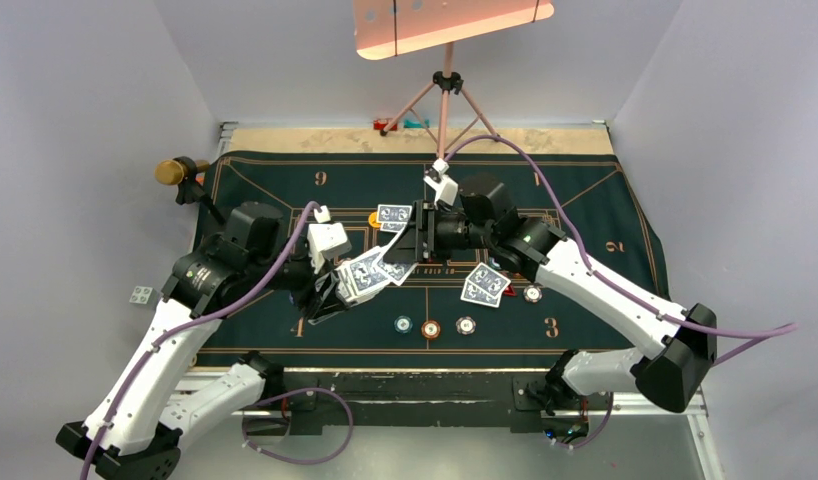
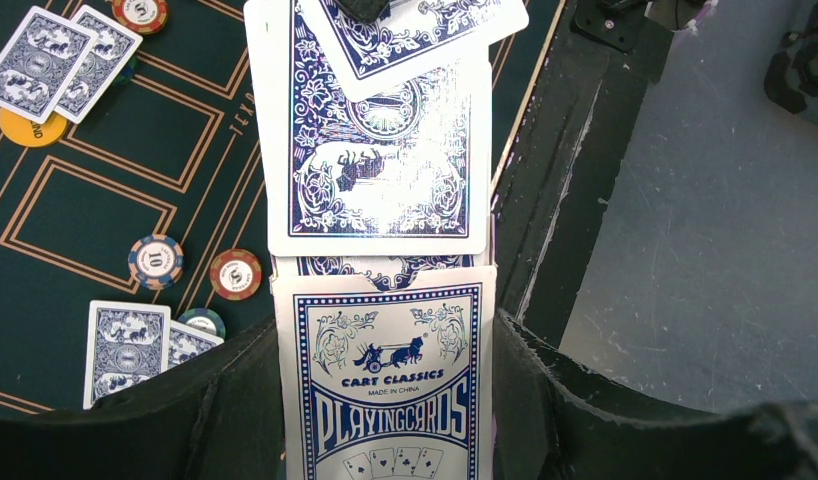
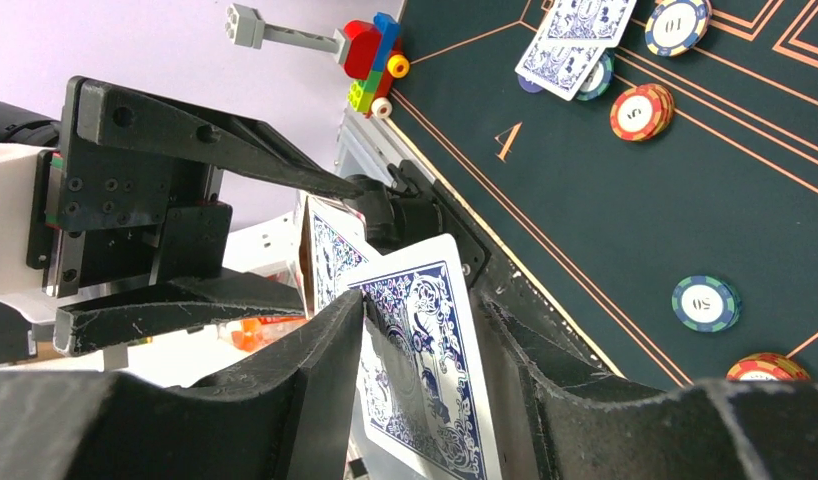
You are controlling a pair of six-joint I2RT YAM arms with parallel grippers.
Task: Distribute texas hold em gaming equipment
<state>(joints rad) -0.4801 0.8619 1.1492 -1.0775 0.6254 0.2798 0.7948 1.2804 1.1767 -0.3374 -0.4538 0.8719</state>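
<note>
Two grippers meet above the middle of the felt mat (image 1: pixel 605 200): your left gripper (image 1: pixel 332 292) is clamped on the card box (image 2: pixel 385 400), while your right gripper (image 1: pixel 409 250) pinches one blue-backed card (image 3: pixel 425 380) at the box's mouth. Three chips (image 1: pixel 430 327) line the mat's near edge; a face-down card pair (image 1: pixel 485 285) lies just right of the mat's middle.

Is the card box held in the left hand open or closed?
Open: in the left wrist view, loose cards stick out of the card box.
</note>
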